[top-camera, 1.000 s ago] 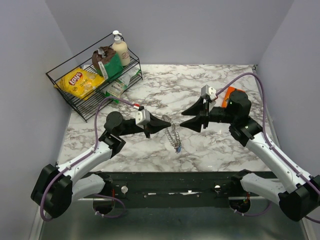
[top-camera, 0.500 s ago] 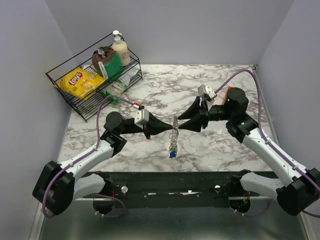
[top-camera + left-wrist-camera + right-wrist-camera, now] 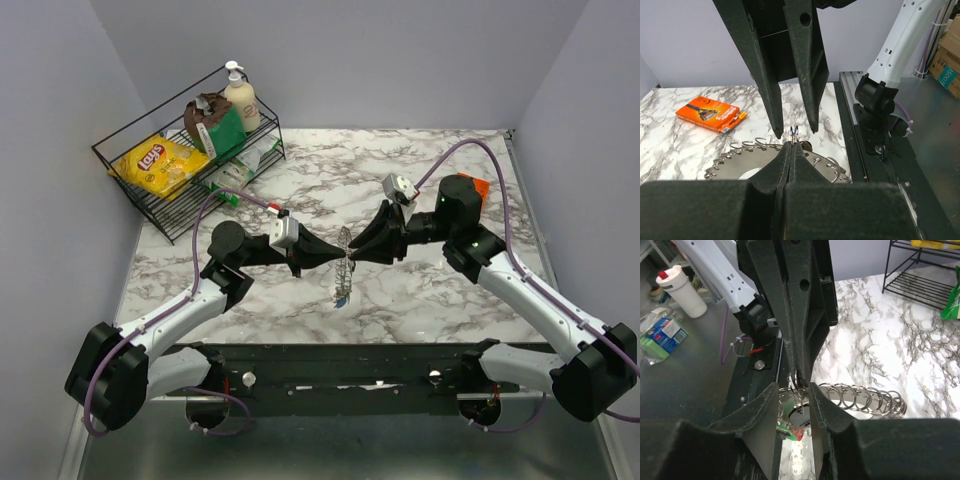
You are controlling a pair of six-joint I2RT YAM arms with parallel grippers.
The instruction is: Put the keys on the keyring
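The keyring (image 3: 343, 262), a large flat grey ring with small wire loops along its rim, hangs on edge above the marble table between both grippers. My left gripper (image 3: 343, 257) is shut on one small wire loop at the ring's rim (image 3: 794, 133). The ring's flat face (image 3: 740, 162) shows below the left gripper (image 3: 791, 146). My right gripper (image 3: 353, 255) is open, and its fingers (image 3: 760, 415) straddle the ring's rim and loops (image 3: 855, 396). Keys hang below the ring: a blue head (image 3: 341, 299) in the top view and red and green bits (image 3: 794, 430) in the right wrist view.
A black wire rack (image 3: 150, 190) at the back left holds a chips bag, a soap bottle and packets. An orange package (image 3: 478, 186) lies behind the right arm and also shows in the left wrist view (image 3: 710, 114). A white bottle (image 3: 684, 290) stands off the table.
The right gripper has moved left to the ring and now straddles its rim. The ring with its keys has shifted slightly left in the left gripper.
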